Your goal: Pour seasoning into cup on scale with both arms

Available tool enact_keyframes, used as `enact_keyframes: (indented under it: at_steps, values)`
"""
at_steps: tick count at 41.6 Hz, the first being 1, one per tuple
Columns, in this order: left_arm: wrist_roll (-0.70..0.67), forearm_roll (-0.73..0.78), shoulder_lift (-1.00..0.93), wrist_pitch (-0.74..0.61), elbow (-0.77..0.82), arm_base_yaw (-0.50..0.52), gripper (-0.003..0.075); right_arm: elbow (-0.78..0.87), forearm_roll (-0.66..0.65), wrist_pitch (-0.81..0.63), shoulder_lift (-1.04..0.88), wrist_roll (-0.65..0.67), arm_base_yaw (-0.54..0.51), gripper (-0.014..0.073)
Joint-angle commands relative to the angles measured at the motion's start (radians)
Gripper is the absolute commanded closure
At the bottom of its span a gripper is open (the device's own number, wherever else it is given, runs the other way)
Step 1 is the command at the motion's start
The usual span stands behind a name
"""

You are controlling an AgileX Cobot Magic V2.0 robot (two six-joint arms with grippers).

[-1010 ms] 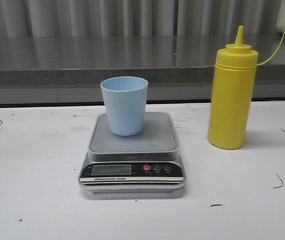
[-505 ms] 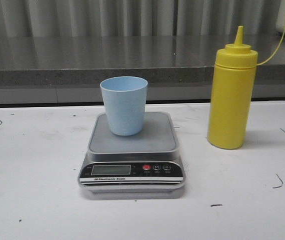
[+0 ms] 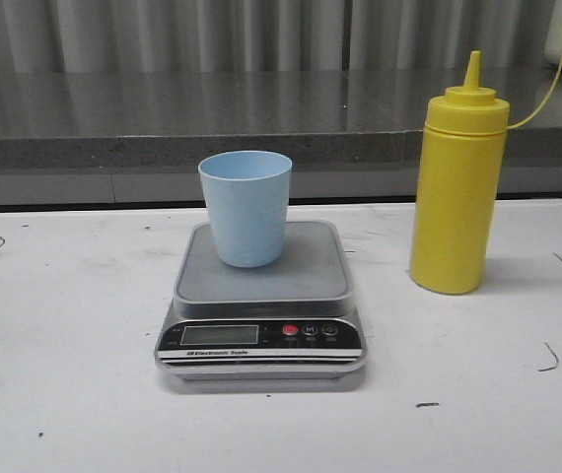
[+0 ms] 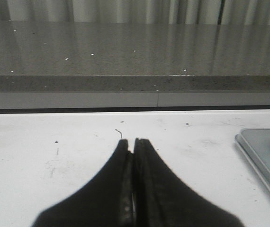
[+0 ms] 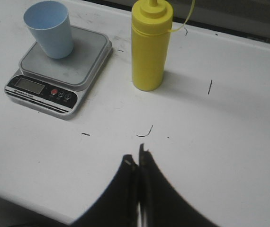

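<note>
So far nothing of the pouring itself looks done. The cup (image 3: 245, 207) stands upright on the back half of the scale (image 3: 261, 296), on its steel platform, and from the right wrist view its inside looks bare, with no yellow in it that I can make out. The bottle (image 3: 456, 182) of seasoning stands upright on the white table (image 3: 64, 394), well to the robot's right of the scale and apart from it, untouched. Its cone nozzle is bare, and the cap hangs off to the side on its thin strap, so the bottle seems ready to pour without any unscrewing. The scale's display is too small to read. Neither arm shows in the front view. The left gripper (image 4: 133, 142) has its two fingers pressed together with nothing between them, well above the table, with the edge of the scale and cup off to one side. The right gripper (image 5: 136, 161) is likewise closed on nothing, hanging above the table on the near side of the bottle. By my judgement the whole job is left: open a gripper, take the bottle, probably steady the cup with the other arm, tip and squeeze over the cup.
</note>
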Motion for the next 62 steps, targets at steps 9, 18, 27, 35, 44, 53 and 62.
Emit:
enact_keyframes:
  at_steps: [9,18,27,35,44,53,62]
  values:
    - [-0.008,-0.012,-0.068,-0.322,0.147,0.024,0.0740,-0.031,0.001,-0.067,0.009,-0.012,0.002,0.0711]
    - [-0.008,-0.012,-0.073,-0.325,0.165,0.033,0.0740,-0.031,0.001,-0.061,0.009,-0.012,0.002,0.0711]
    - [-0.008,-0.012,-0.073,-0.318,0.165,0.048,0.0740,-0.031,0.001,-0.058,0.009,-0.012,0.002,0.0711]
    - [-0.008,-0.012,-0.073,-0.318,0.165,0.050,0.0740,-0.031,0.001,-0.058,0.009,-0.012,0.002,0.0711]
    - [-0.008,-0.012,-0.073,-0.318,0.165,0.050,0.0740,-0.031,0.001,-0.058,0.009,-0.012,0.002,0.0711]
    - [-0.008,-0.012,-0.073,-0.318,0.165,0.050,0.0740,-0.031,0.001,-0.058,0.009,-0.012,0.002,0.0711]
    - [-0.008,-0.012,-0.073,-0.318,0.165,0.050,0.0740,-0.030,-0.009,-0.062,0.009,-0.012,0.002,0.0711]
